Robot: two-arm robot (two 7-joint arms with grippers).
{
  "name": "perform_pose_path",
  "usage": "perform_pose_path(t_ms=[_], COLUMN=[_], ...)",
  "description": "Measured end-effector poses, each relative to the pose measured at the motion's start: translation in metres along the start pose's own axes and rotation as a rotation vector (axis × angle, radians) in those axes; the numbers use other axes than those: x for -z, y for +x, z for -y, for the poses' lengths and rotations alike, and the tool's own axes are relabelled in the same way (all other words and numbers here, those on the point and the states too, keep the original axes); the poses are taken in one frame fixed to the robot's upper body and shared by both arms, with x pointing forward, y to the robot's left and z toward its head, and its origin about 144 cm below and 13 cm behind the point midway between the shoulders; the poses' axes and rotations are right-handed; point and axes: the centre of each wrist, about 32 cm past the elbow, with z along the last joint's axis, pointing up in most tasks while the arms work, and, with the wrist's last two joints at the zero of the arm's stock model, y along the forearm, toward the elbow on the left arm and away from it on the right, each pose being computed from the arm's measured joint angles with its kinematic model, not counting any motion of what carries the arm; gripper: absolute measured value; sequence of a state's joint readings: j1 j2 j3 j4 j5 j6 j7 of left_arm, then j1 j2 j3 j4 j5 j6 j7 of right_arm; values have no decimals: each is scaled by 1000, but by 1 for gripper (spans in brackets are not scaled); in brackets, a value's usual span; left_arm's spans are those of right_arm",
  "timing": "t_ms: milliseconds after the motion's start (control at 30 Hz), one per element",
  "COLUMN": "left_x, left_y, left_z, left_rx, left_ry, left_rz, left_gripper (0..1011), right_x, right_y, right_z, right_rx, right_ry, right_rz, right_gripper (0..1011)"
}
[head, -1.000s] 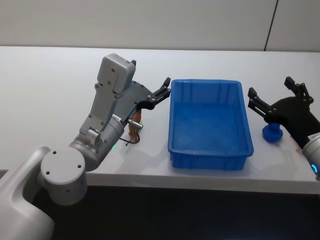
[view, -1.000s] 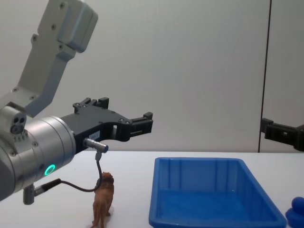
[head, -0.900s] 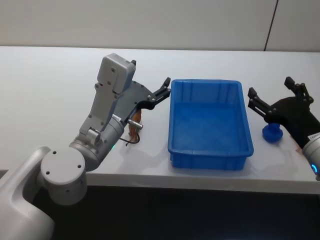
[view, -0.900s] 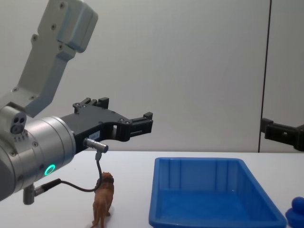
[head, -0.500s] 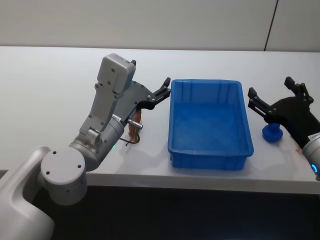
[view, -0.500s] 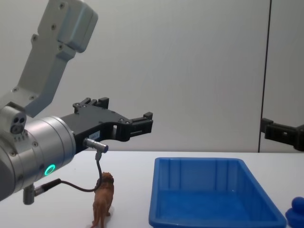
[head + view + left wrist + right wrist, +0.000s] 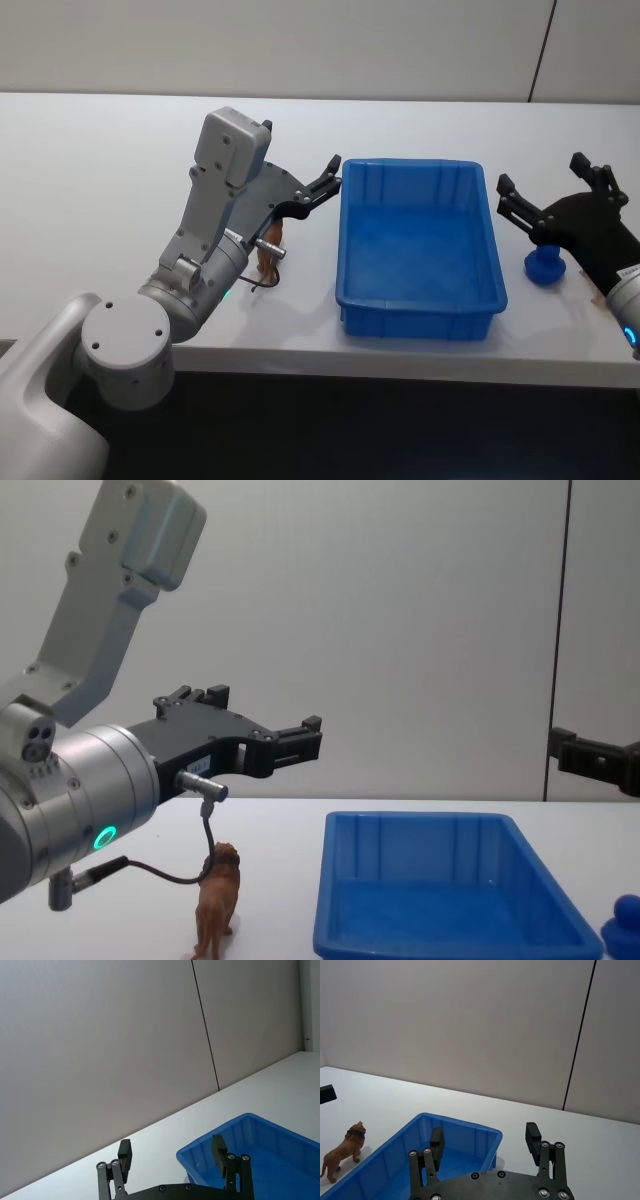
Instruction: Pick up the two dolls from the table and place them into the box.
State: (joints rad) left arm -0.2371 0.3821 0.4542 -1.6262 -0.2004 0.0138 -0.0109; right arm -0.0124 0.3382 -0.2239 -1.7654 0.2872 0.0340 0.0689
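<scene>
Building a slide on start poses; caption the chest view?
Brown lion stands left of the empty blue bin; left gripper raised, jaws open.

Plain pale grey matt wall [image 7: 445, 1020], standing well beyond the right gripper [image 7: 485, 1134] and the left gripper [image 7: 171, 1146]. Thin dark vertical seam [image 7: 579, 1035] in that wall, straight beyond the right gripper. Dark featureless band [image 7: 400, 430], nearer and lower than both grippers.
</scene>
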Motion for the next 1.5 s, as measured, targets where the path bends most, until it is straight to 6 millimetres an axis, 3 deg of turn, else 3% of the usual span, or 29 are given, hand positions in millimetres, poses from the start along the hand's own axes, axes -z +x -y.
perform_pose_path(t_ms=[700, 1500], left_x=[0, 0], left_y=[0, 0], left_z=[0, 0], left_rx=[0, 0], left_ry=[0, 0], left_rz=[0, 0], left_gripper=[1001, 1001], right_x=[6, 34], right_y=[33, 59], right_z=[5, 11], right_rx=[67, 123], right_ry=[-97, -348], right_rz=[6, -3], right_gripper=[1001, 1001])
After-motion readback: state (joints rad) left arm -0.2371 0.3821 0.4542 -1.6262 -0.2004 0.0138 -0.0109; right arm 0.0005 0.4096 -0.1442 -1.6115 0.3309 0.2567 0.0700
